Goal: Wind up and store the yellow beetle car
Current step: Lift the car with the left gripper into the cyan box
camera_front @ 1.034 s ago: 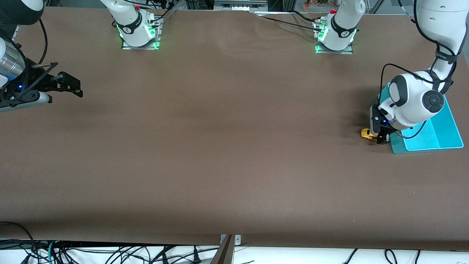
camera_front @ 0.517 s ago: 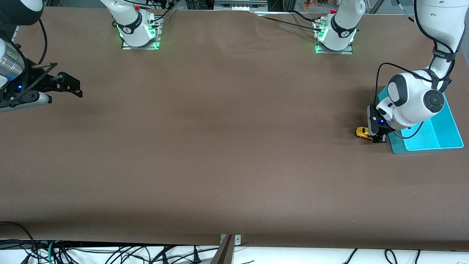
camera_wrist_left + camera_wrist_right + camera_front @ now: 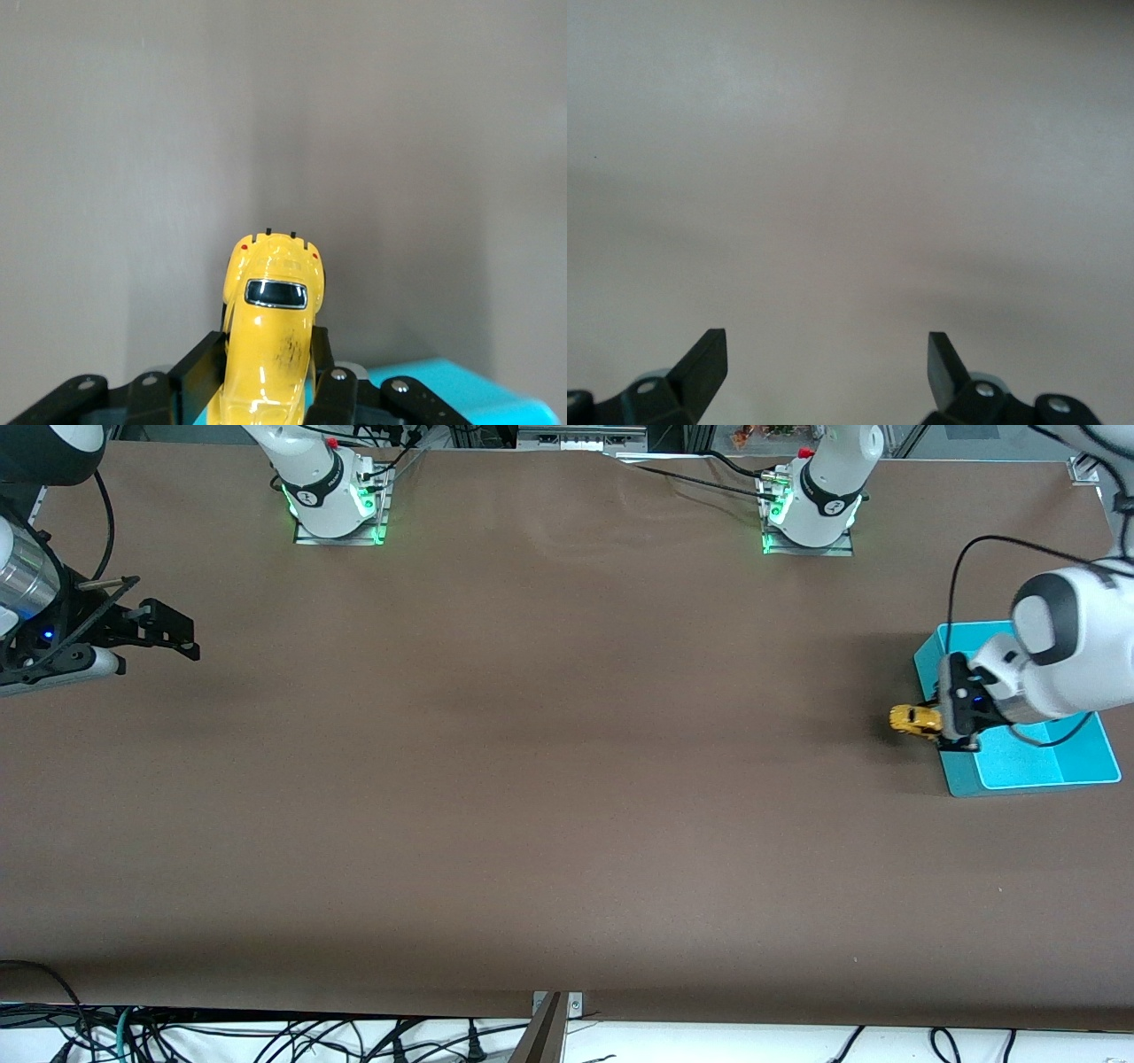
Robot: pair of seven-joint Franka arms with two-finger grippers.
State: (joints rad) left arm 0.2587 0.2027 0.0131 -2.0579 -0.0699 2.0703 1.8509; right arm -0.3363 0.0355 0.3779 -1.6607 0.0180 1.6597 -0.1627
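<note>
Left gripper (image 3: 946, 728) at the left arm's end of the table, fingers pinched on the flanks of the yellow beetle car (image 3: 915, 720); the car sticks out from between them over the brown table (image 3: 549, 779), just at the rim of the teal bin (image 3: 966, 786). In the left wrist view the same grip shows close up: left gripper (image 3: 267, 376), two black fingers (image 3: 202, 370) pressed against either side of the car (image 3: 268, 332), its dark window facing the camera, rounded end pointing away from the wrist, a corner of the teal bin (image 3: 461, 390) showing under the gripper. The car's wheels are clear of the cloth; a dark shadow lies on the table just beside it. The bin is open-topped with low walls, and the left arm's white wrist hangs above it, covering part of its inside. Toward the right arm's end of the table, the right gripper (image 3: 168, 638) hangs over bare brown cloth, holding nothing, and that arm waits. The right wrist view shows its fingers (image 3: 700, 363) spread wide, only tabletop (image 3: 850, 177) between them. Along the table edge farthest from the front camera stand the two arm bases (image 3: 332, 500), lit green at the foot.
</note>
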